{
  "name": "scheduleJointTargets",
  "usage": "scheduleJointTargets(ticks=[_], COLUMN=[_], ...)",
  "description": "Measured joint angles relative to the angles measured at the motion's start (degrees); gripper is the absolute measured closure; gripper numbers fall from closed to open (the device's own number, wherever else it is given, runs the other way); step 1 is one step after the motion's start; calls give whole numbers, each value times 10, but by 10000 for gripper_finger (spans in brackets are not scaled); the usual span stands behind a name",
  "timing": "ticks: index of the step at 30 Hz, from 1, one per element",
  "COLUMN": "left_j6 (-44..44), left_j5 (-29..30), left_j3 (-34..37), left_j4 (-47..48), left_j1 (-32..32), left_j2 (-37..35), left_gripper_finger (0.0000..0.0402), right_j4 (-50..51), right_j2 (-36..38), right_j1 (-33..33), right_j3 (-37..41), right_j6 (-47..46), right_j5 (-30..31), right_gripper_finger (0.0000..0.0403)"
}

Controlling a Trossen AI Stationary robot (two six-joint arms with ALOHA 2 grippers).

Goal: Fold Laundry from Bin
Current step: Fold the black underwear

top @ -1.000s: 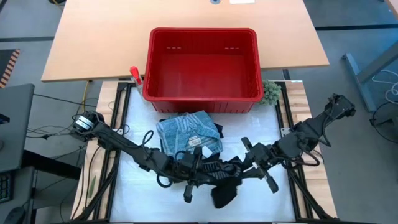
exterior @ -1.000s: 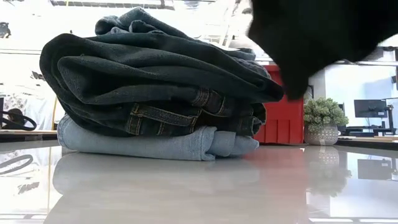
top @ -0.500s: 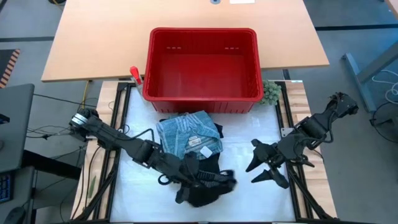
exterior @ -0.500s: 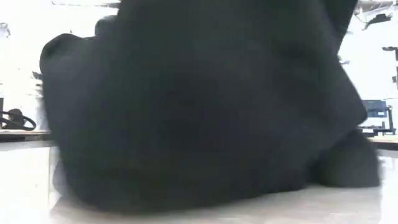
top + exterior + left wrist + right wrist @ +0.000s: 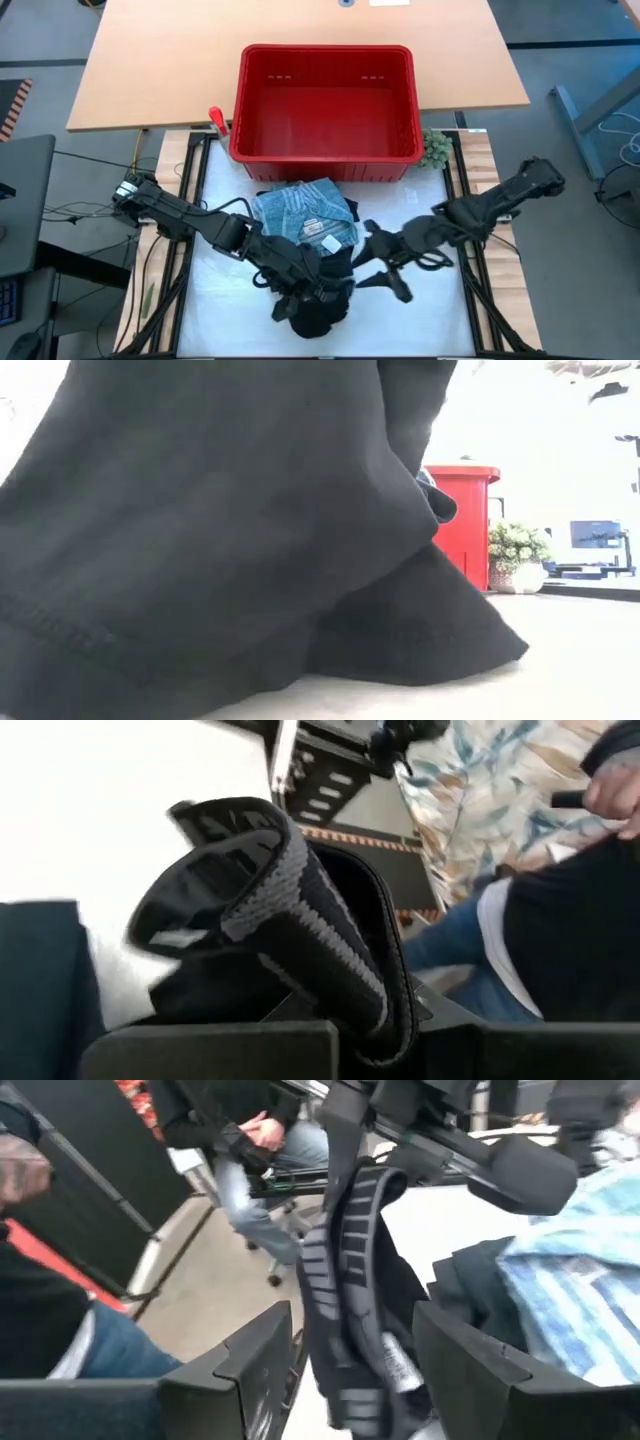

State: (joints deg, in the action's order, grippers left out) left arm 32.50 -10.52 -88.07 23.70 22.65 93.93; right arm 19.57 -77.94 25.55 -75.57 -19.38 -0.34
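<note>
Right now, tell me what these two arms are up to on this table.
They are folding laundry taken from the red bin, which now looks empty. The left gripper is shut on a black garment at the table's front edge. The right gripper is open beside it, its fingers either side of the garment's grey-striped band without closing. A pile of folded clothes, a blue-white striped one on top, lies just in front of the bin. People sit in the room beyond.

No legible text, brand, number or sign in any view. White tag (image 5: 330,243) on folded laundry (image 5: 303,216) (printing too small to read).
</note>
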Motion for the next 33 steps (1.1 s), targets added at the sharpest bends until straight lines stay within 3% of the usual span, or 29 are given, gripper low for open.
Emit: scheduleJointTargets(ticks=[4, 10, 18, 33], left_j6=[12, 14, 10, 4], left_j5=[-15, -24, -27, -27], left_j3=[0, 0, 0, 0], left_j4=[22, 40, 65, 104], left_j1=[-1, -1, -2, -2], left_j2=[0, 0, 0, 0], left_gripper_finger=[401, 401, 401, 401], right_j4=[-39, -73, -112, -205], right_j2=[-30, -64, -126, -180], right_j1=[-34, -55, -91, -91], right_j3=[0, 0, 0, 0], right_j6=[0, 8, -50, 49], right_j5=[-65, -77, -229, -237], right_gripper_finger=[168, 168, 167, 168])
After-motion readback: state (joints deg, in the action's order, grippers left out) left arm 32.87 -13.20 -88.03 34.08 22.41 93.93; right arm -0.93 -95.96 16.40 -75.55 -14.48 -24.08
